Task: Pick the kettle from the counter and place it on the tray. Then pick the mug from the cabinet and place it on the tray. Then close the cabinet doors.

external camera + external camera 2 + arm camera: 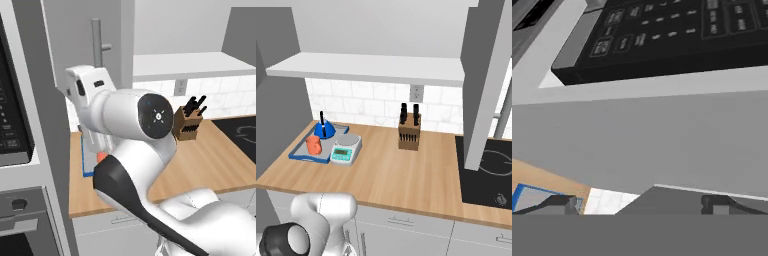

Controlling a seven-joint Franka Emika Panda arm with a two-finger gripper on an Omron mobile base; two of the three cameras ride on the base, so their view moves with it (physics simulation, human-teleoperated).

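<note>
Left base view: the white arm rises in front of the long light-brown wooden counter (220,160) and hides most of the flat grey tray with the raised blue rim (88,173), of which a blue edge shows at the counter's left end. A bit of the plain orange mug (102,156) peeks out just beside that edge. A grey cabinet door with a vertical bar handle (82,40) stands open above the tray. A brown wooden knife block (188,122) stands on the counter, well to the tray's right.

Right base view: the tray (300,156) lies at the counter's left end. The small bright-blue kettle with a thin black handle (324,129) sits at the tray's back; the mug (313,145) stands in front of it, also on the tray. A small white-green kitchen scale (346,149) touches the tray's right rim. The pale cabinet shelf (371,67) hangs above.

Hand view: the gripper (640,202) has its dark fingertips (562,202) spread wide apart, holding nothing. A tray corner (518,192) shows beside the left tip, and a black appliance control panel (677,30) lies beyond a grey panel.
</note>
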